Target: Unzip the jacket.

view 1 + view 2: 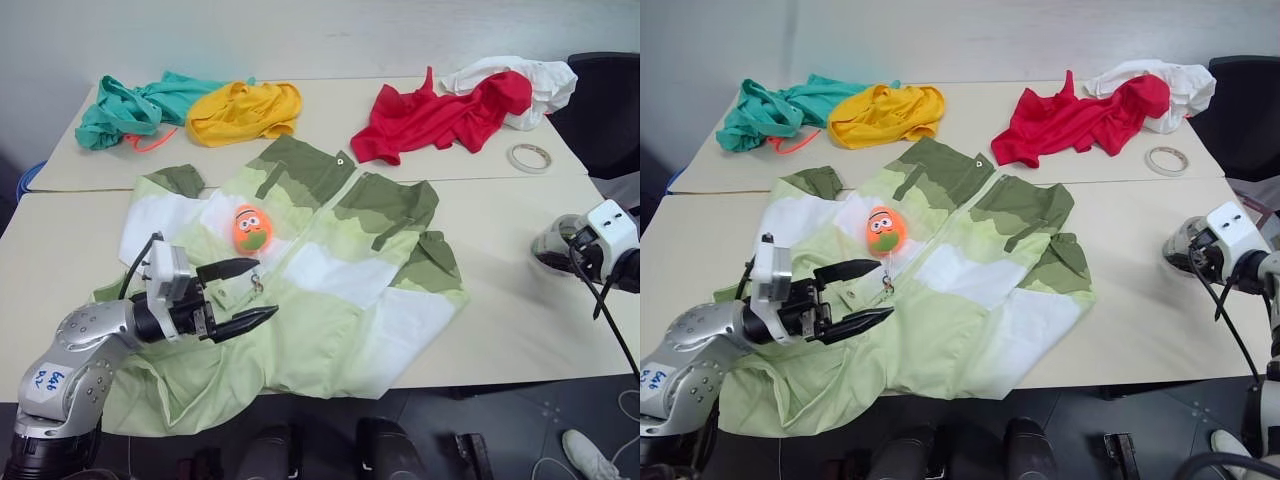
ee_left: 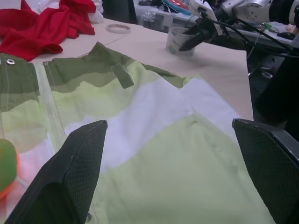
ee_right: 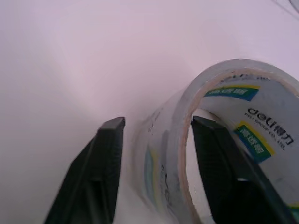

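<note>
Jacket (image 1: 330,290) lying centre-frame on worktop (image 1: 500,300); left gripper (image 1: 245,295), jaws spread and empty, hovering over jacket front. Right gripper (image 3: 156,177), lower right, straddling tape roll (image 3: 224,140); dragging the roll risks snagging fabric.

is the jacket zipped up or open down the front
Zipped up: the jacket lies spread flat and its two front edges are joined.
</note>
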Robot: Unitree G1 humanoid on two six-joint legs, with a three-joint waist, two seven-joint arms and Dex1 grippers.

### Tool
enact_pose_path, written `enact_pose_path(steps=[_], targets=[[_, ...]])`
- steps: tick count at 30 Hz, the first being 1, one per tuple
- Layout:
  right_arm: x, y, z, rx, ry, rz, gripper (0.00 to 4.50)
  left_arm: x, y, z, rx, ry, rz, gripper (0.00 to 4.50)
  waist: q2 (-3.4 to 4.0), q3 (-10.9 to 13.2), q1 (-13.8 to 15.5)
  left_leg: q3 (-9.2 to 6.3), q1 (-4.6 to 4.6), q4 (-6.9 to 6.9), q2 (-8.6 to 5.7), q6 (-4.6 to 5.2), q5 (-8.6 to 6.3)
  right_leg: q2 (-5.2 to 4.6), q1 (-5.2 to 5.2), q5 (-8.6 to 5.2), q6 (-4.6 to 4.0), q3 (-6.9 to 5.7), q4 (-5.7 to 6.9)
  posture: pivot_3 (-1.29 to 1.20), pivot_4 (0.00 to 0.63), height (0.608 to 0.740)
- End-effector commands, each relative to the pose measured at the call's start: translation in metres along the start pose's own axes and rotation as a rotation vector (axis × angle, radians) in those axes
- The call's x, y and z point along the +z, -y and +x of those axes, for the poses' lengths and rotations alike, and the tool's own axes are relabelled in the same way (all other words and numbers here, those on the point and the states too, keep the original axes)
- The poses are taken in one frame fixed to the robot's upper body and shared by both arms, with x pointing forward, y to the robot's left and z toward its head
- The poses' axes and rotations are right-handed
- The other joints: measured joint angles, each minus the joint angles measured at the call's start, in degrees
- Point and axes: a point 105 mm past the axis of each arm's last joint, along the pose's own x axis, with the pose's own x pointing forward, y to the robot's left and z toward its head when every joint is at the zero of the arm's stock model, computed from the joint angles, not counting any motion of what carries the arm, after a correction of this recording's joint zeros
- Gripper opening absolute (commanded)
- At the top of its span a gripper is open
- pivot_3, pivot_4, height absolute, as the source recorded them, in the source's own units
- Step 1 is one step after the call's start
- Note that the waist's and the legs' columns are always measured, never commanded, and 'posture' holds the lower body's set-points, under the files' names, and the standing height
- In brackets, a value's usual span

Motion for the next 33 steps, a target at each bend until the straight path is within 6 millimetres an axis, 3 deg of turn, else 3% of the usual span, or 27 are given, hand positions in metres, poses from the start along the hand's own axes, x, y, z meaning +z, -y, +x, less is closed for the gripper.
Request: enact_pose_path(steps=[1,4,8,15,22,27,30,33], targets=[[0.034,0.013,-0.019,-0.009,0.113,-0.158,3.44,-0.001,0.016,0.000,-0.057,-0.056,0.046,4.50,0.00,0.0,0.1,-0.01,0.00,0.01,0.00,0.00,0.00,0.00,0.01,0.00,0.00,0.00,0.00,0.00,0.150,0.740],[0.054,0.014,-0.033,0.028,0.151,-0.315,4.47,-0.007,0.029,0.000,-0.099,-0.102,0.055,4.50,0.06,0.0,0.3,-0.03,-0.02,0.02,-0.02,0.01,-0.01,-0.04,0.01,0.00,0.00,0.01,-0.03,0.00,0.150,0.740],[0.079,-0.008,-0.030,0.160,0.190,-0.538,4.47,-0.022,0.049,-0.001,-0.175,-0.196,0.072,4.50,0.06,0.0,0.2,-0.09,-0.02,0.08,-0.03,0.00,-0.01,-0.06,0.05,0.00,0.00,0.01,-0.07,0.00,0.150,0.740],[0.088,-0.055,0.029,0.338,0.154,-0.741,4.47,-0.052,0.050,0.008,-0.152,-0.296,0.146,4.50,0.06,0.0,0.0,-0.07,0.06,0.06,0.02,-0.04,-0.02,-0.01,0.05,0.00,0.00,0.03,-0.17,0.00,0.150,0.740],[0.106,-0.073,0.080,0.233,0.104,-0.852,4.47,-0.066,0.035,0.014,-0.072,-0.348,0.228,4.50,0.08,0.0,0.3,-0.20,-0.06,0.08,-0.06,-0.02,0.00,-0.05,-0.01,0.00,0.00,-0.03,0.01,0.00,0.150,0.740],[0.113,-0.081,0.101,0.147,0.098,-0.882,4.50,-0.067,0.025,0.020,-0.010,-0.332,0.218,3.32,0.04,0.0,0.0,-0.25,-0.05,0.11,-0.04,-0.05,0.01,-0.03,0.02,0.00,0.00,-0.10,0.07,0.00,0.150,0.740],[0.107,-0.094,0.106,0.219,0.094,-0.849,3.91,-0.068,0.024,0.021,-0.008,-0.340,0.214,2.45,0.03,0.0,-0.1,-0.24,-0.03,0.11,-0.02,-0.06,0.02,0.00,0.03,0.00,0.00,-0.10,0.08,0.00,0.150,0.740],[0.104,-0.102,0.106,0.281,0.101,-0.823,2.87,-0.068,0.021,0.019,0.010,-0.343,0.209,1.49,0.01,0.0,-0.2,-0.22,0.01,0.11,-0.01,-0.06,0.02,0.01,0.07,0.00,0.00,-0.09,0.09,0.00,0.150,0.740]])
